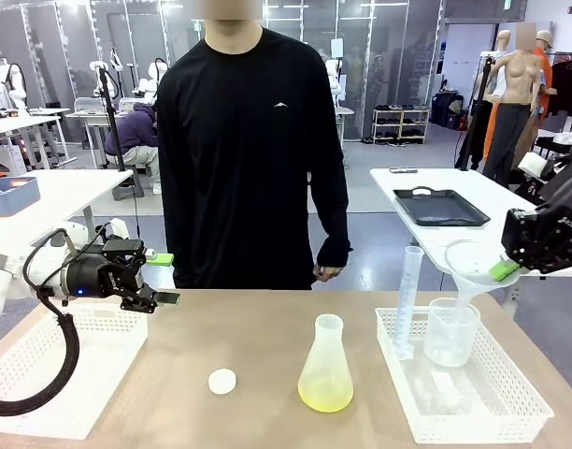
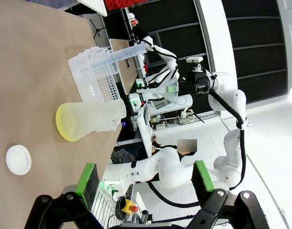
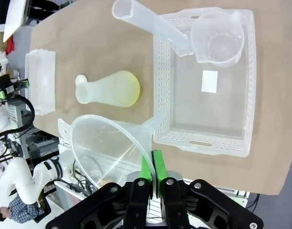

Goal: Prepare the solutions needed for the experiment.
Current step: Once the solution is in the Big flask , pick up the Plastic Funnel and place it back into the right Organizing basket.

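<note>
A broad tan worktop (image 1: 258, 327) spans the scene. A person (image 1: 249, 140) in a black long-sleeved top stands at its far edge with arms down. Two white perforated plastic baskets sit on the worktop, the left basket (image 1: 43, 393) on the robot's left and the right basket (image 1: 473, 426) on its right.

The white left arm reaches in above the left basket's far side. Its left hand (image 1: 163, 279), black with green pads, is spread wide with nothing between the fingers and hovers clear of the worktop. The right hand (image 1: 504, 269) hangs above the near right part of the right basket, pinched narrow on the rim of a clear plastic funnel (image 1: 473, 262). The funnel's stem slants down toward the beaker's mouth, and I cannot tell whether they touch.

A translucent plastic conical flask (image 1: 325, 369) stands upright on the bare worktop, just left of the right basket, with its mouth open. The solution (image 1: 325, 395), a clear pale yellow-green liquid, lies as a shallow layer in the flask's wide bottom.

A tall translucent measuring cylinder (image 1: 407, 299) stands in the far left corner of the right basket. A clear plastic beaker (image 1: 451, 332) stands just beside it to the right. A small white round cap (image 1: 222, 381) lies flat on the worktop, left of the flask and apart from it.
</note>
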Robot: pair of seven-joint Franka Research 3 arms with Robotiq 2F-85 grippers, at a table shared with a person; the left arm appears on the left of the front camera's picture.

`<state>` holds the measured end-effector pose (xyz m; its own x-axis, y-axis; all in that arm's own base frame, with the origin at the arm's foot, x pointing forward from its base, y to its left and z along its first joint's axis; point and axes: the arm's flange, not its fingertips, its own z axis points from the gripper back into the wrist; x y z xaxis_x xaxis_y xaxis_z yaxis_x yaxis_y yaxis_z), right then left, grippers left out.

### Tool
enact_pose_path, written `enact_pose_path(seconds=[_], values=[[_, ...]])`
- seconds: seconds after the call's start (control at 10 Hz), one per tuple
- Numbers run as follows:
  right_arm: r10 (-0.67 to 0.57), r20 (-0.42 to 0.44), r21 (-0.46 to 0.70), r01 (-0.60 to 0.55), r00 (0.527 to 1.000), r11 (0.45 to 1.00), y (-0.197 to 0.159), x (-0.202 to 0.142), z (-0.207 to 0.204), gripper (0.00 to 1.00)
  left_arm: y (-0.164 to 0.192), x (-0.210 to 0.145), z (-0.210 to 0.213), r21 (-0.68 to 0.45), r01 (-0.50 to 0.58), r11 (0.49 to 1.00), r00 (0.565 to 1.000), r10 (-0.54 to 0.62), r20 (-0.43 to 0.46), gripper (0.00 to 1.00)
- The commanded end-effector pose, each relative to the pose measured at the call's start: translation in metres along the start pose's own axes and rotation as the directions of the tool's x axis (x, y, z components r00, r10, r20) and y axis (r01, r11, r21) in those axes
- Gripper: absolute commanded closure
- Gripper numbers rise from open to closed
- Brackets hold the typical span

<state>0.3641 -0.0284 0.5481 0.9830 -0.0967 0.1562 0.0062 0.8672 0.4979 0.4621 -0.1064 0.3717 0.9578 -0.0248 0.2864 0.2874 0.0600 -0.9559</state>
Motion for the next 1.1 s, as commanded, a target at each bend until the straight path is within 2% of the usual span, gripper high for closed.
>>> enact_pose_path(seconds=[0.0, 0.4, 0.7, 0.8, 0.9, 1.0], values=[[-0.014, 0.005, -0.029, 0.015, 1.000, 0.999, -0.018, -0.002, -0.013, 1.00, 0.000, 0.002, 0.000, -0.004, 0.006, 1.000, 1.000, -0.006, -0.003, 0.00], [-0.092, -0.105, -0.064, 0.086, 0.990, 0.994, -0.062, -0.029, -0.086, 1.00, 0.000, 0.002, 0.000, -0.004, 0.006, 1.000, 1.000, -0.006, -0.003, 0.00], [-0.141, -0.114, -0.087, 0.131, 0.983, 0.988, -0.084, -0.036, -0.126, 1.00, 0.000, 0.002, 0.000, -0.004, 0.006, 1.000, 1.000, -0.006, -0.003, 0.00], [-0.161, -0.095, -0.088, 0.153, 0.982, 0.984, -0.089, -0.033, -0.131, 0.83, 0.000, 0.002, 0.000, -0.004, 0.006, 1.000, 1.000, -0.006, -0.003, 0.00], [-0.171, -0.089, -0.075, 0.164, 0.981, 0.984, -0.092, -0.032, -0.132, 0.77, 0.000, 0.002, 0.000, -0.004, 0.006, 1.000, 1.000, -0.006, -0.003, 0.00], [-0.174, -0.086, -0.078, 0.168, 0.981, 0.983, -0.091, -0.029, -0.132, 0.64, 0.000, 0.002, 0.000, -0.004, 0.006, 1.000, 1.000, -0.006, -0.003, 0.00]])
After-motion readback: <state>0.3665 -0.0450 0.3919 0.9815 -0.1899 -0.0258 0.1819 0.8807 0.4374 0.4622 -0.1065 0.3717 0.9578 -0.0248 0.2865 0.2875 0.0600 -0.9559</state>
